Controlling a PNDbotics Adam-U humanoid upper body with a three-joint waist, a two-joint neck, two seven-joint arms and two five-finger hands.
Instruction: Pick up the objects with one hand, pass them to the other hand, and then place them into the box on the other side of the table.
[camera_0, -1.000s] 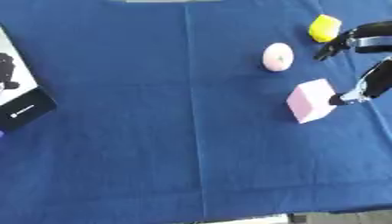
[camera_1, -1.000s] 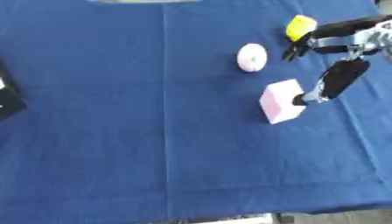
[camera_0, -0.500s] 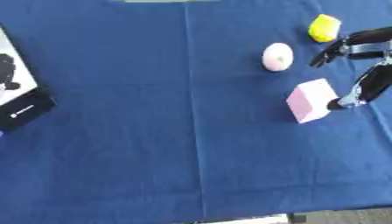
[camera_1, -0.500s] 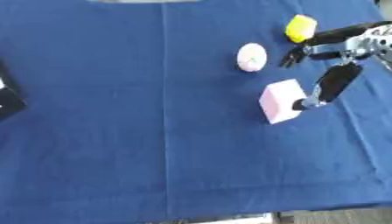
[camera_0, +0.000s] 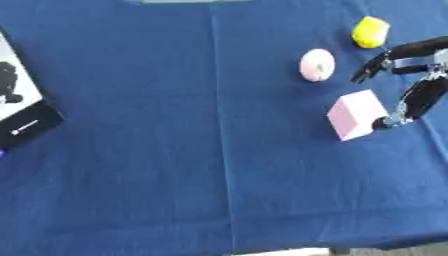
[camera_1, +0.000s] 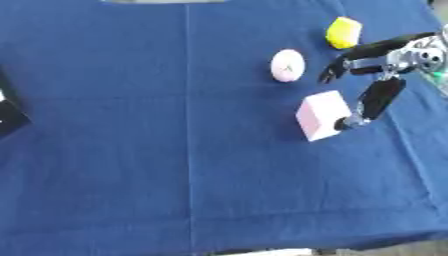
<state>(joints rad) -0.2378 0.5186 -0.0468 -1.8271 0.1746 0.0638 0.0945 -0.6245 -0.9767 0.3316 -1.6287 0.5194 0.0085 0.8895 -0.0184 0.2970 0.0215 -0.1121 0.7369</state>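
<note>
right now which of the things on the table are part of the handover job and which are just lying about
Part of the job:
- pink block, right beside the right hand
- pink-white round object
- yellow object
- box at the table's left edge
- right hand, fingers open, holding nothing

Just lying about:
- nothing else but the blue tablecloth

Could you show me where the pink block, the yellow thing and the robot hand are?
pink block (camera_1: 321, 115), right eye view, its top face.
yellow thing (camera_0: 371, 31), left eye view, its middle.
right robot hand (camera_1: 381, 95), right eye view, one finger.
</note>
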